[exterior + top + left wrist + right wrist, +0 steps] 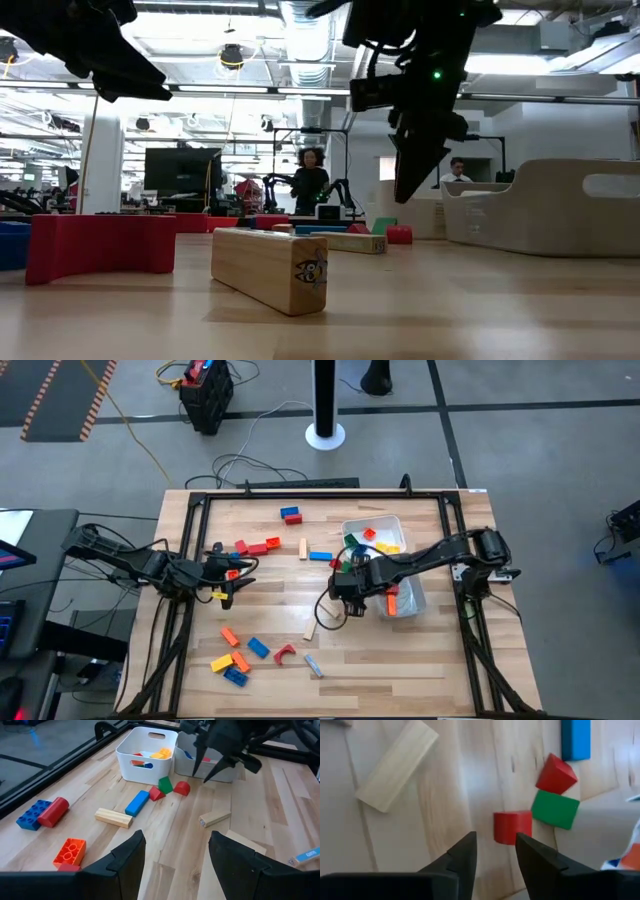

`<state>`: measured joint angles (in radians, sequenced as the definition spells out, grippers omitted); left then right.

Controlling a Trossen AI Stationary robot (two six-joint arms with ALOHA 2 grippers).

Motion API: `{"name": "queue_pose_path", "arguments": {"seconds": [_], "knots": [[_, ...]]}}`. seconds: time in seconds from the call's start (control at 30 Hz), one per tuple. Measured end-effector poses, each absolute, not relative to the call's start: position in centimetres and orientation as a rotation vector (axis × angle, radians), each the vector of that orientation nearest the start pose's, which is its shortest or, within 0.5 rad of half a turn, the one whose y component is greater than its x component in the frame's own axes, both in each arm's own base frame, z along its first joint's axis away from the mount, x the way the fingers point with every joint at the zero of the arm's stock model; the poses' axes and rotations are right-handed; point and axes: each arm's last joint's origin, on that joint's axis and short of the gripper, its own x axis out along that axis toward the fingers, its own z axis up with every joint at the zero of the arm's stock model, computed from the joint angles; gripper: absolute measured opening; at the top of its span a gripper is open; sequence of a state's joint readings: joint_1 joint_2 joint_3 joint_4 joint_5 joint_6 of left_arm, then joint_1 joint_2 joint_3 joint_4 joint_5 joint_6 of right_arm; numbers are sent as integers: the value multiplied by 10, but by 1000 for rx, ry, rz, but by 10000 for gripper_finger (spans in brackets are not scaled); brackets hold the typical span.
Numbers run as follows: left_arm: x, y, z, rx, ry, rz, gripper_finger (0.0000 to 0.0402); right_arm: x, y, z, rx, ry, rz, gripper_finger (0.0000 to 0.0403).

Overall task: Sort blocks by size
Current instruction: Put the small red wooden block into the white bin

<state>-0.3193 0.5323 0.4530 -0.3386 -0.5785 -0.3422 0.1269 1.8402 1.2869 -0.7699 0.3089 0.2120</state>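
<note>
Blocks lie scattered on the wooden table (pixel 400 660). My right gripper (pixel 495 840) hangs open over the table's middle, pointing steeply down, nothing between its fingers. Just beyond its fingertips lie a red block (pixel 512 826), a green block (pixel 555 809), a red wedge (pixel 556 774) and a blue bar (pixel 575 739), all flat on the wood beside the white tub (pixel 127 750). A tan bar (pixel 397 765) lies nearer the left arm. My left gripper (pixel 176 842) waits open above the table's left side (pixel 228 582), touching nothing.
The white tub (pixel 345 525) holds several blocks; a clear tub (pixel 412 605) stands against its near side, under my right arm. More blocks (pixel 255 547) lie at the far middle (pixel 290 515), beside my left gripper and near the front left (pixel 240 655). Black frame rails (pixel 190 540) edge the table.
</note>
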Motion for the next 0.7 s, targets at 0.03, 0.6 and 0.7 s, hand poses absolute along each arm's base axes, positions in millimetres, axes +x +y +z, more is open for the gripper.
{"name": "queue_pose_path", "arguments": {"seconds": [0.03,0.6,0.7], "knots": [[124,-24,241,-153,329,316,208,352,33,189,-90,1264,-289,179],[124,-24,240,-176,333,322,208,357,12,185,455,1165,-616,287],[124,-24,240,-176,333,322,208,356,16,181,458,1161,-658,287]]}}
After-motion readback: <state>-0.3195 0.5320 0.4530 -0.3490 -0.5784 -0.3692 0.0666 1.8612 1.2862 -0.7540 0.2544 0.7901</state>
